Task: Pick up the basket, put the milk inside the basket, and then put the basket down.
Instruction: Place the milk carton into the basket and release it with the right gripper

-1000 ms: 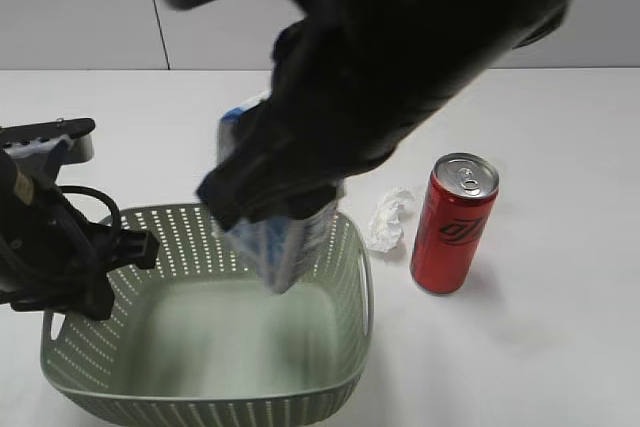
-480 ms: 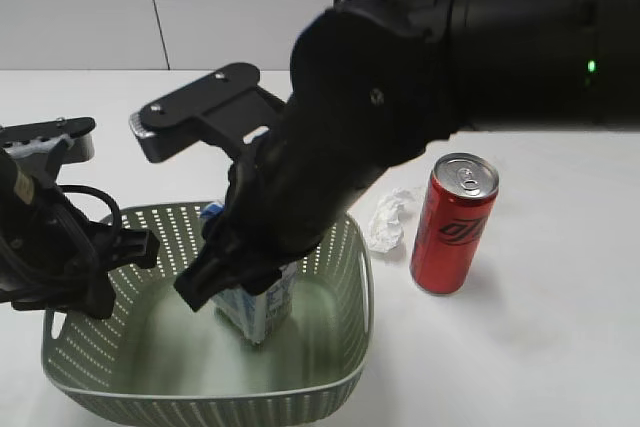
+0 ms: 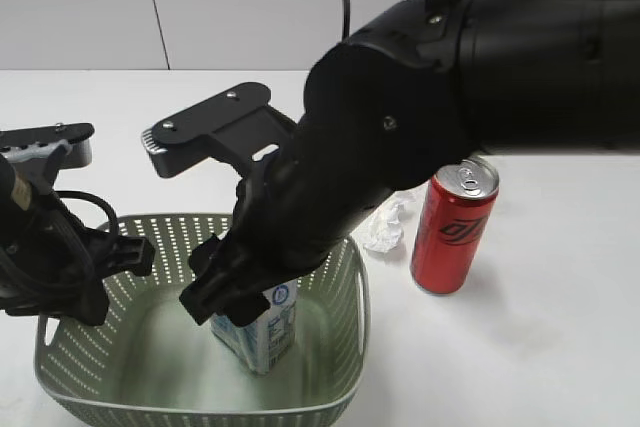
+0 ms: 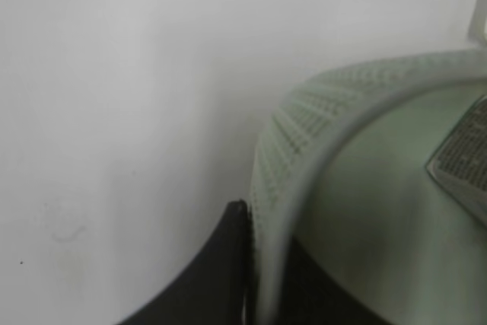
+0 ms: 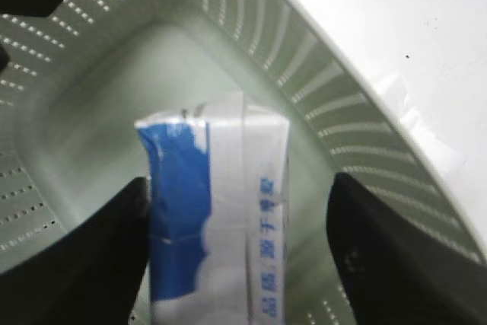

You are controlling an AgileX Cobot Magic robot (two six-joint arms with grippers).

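From the front camera, the green basket (image 3: 330, 347) sits low in the middle, on a white table (image 3: 560, 347). The left gripper (image 3: 70, 282) is at the basket's left rim. You cannot see its tips here. The big black right arm (image 3: 400, 177) reaches down into the basket. The milk (image 3: 258, 332) stands inside the basket, right under that arm. A red can (image 3: 453, 224) stands upright on the table to the right of the basket. A bit of crumpled white wrap (image 3: 388, 222) lies between the basket and the can.

From the left wrist camera, the basket (image 4: 304, 135) rim is pinched between two dark fingers (image 4: 209, 264), one outside and one inside.

From the right wrist camera, the milk (image 5: 217, 211) is down in the basket (image 5: 304, 74). The right gripper (image 5: 236, 245) has one black finger on each side of it. The left finger touches the milk. The right finger has a gap, so the grip looks loose.
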